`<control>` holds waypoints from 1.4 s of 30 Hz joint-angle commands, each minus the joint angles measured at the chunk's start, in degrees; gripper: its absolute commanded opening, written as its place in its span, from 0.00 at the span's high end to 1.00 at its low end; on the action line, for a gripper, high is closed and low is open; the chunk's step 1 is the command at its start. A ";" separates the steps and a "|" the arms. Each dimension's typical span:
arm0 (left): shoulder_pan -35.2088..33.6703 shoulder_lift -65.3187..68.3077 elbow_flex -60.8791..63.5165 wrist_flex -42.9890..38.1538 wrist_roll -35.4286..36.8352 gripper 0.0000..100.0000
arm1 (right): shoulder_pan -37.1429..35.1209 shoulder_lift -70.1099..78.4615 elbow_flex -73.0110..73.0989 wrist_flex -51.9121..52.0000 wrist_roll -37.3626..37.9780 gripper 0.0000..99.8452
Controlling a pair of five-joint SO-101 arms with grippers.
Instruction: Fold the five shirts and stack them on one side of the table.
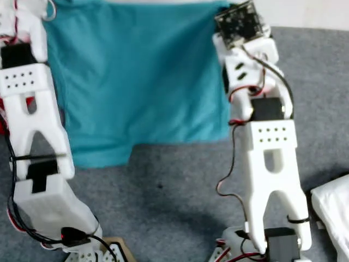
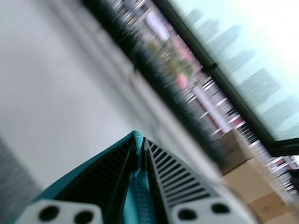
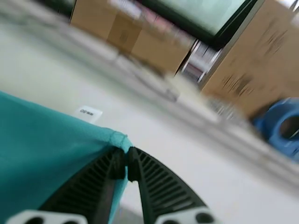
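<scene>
Ribbed black fingers (image 2: 175, 179) of our left gripper (image 2: 140, 142) clamp one corner of the teal fabric shirt (image 1: 142, 82), and the right gripper (image 3: 125, 154) pinches another. We see it spread across the upper frame, with grey table (image 1: 180, 185) open below its lower edge.

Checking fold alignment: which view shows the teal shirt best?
High view: shirt spread out, full width visible. Left wrist view: an edge pinched in the left claw. Right wrist view: a corner in the right claw.
</scene>
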 commanded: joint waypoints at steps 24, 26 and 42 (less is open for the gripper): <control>4.35 3.74 -57.71 38.68 0.44 0.99 | -4.18 -23.43 -3.74 20.35 0.62 0.99; 4.18 2.33 -57.54 40.79 0.44 0.99 | -4.18 -24.48 -3.82 23.34 0.62 0.99; 4.00 -16.22 -57.36 44.66 0.44 0.99 | -7.43 -38.37 -3.82 28.97 0.70 0.99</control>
